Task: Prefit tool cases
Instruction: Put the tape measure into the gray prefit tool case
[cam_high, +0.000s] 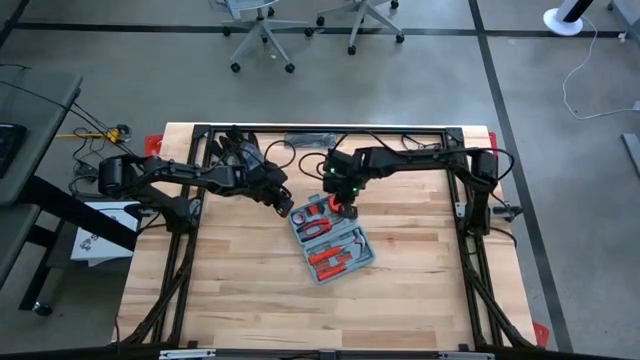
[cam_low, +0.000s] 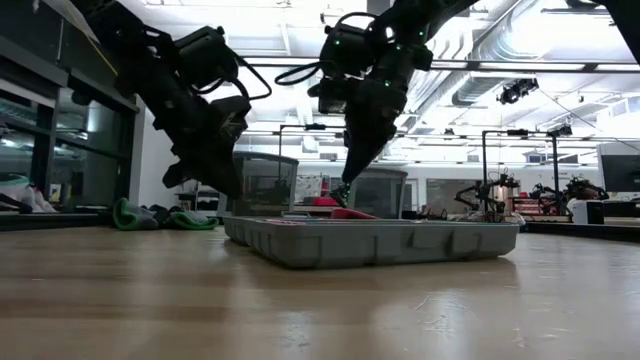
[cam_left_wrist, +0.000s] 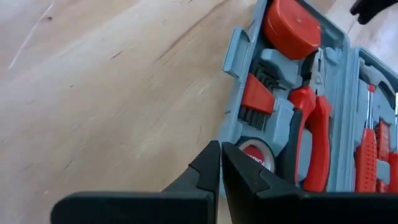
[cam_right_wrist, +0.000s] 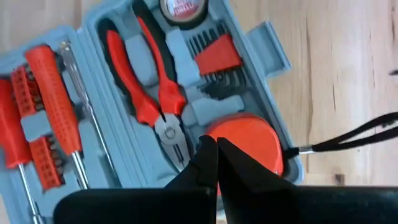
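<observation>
Our surface (cam_high: 250, 300) is a pale wooden bench top ringed by a dark frame, with concrete floor and office chairs (cam_high: 300, 25) beyond it. The tool case (cam_high: 332, 238) lies open and flat near the middle of the surface, both halves face up, so that every moulded recess can be reached from above. We see red-handled pliers (cam_right_wrist: 146, 81) seated in one half beside a set of hex keys (cam_right_wrist: 214, 56), a round red tape measure (cam_right_wrist: 249, 140) at one corner, and screwdrivers (cam_right_wrist: 53, 93) in the other half.

Our right gripper (cam_high: 350, 206) hangs over the far corner of the case, its fingers clenched together with nothing between them, the tips just above or touching the tape measure; we cannot tell which. We judge that closed fingers make a blunt point, suited to pressing a tool down into its recess.

Our left gripper (cam_high: 283, 205) waits just beside the case's far-left corner, close to the latch tab (cam_left_wrist: 235, 53), its fingers likewise pressed shut and empty. From there it could steady the case if the push slid it across the smooth wood.

Most tools appear already seated, so we take the fitting to be well along.
</observation>
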